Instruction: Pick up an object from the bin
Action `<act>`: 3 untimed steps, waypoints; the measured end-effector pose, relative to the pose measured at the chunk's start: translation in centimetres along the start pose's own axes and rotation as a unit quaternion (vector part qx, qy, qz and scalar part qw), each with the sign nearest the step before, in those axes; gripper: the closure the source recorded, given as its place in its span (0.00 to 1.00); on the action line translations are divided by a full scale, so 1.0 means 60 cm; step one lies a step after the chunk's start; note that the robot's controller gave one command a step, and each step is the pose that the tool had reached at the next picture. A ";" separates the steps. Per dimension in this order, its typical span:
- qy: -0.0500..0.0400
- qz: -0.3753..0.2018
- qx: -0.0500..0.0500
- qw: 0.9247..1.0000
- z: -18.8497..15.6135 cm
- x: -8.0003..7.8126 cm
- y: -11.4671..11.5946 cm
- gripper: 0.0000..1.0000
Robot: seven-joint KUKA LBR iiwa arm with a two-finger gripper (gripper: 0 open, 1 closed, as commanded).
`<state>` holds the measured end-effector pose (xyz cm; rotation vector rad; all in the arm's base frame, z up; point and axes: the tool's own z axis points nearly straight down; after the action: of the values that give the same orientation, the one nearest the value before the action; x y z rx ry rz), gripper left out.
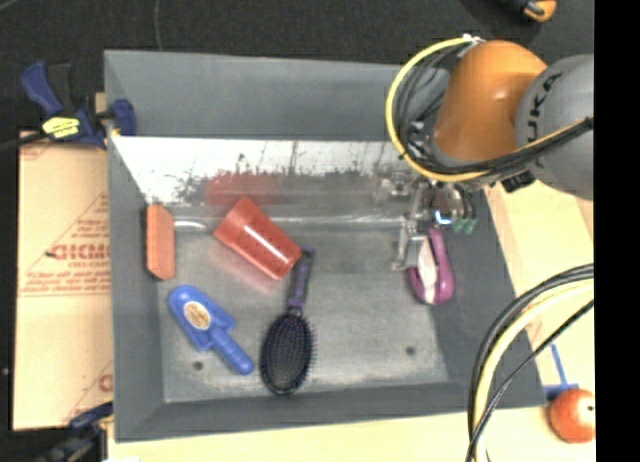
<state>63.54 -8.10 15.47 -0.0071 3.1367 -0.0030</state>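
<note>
Magenta-and-white oblong object [436,272] lay at the right edge of the bin [250,90] floor, close to the right wall, its long axis running near to far. Gripper [422,240] sat at its far end, touching or just beside it. Grip on it: could not tell. Gripper width: could not tell.

Floor to its left was bare as far as the black hairbrush [288,345], front centre. Red cup [257,238] lay on its side just beside the brush handle's tip. Blue handled toy [208,328] lay front left. Orange block [160,241] lay along the left wall.
</note>
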 end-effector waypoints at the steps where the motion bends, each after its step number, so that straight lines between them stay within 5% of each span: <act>1: 0.000 0.000 0.000 1.000 0.000 0.000 0.000 0.00; 2: 0.001 0.000 -0.002 1.000 0.125 -0.007 0.119 0.00; 3: -0.002 0.008 0.000 1.000 0.120 -0.007 0.114 0.00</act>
<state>63.95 -1.25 8.28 0.0176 3.1330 -0.0023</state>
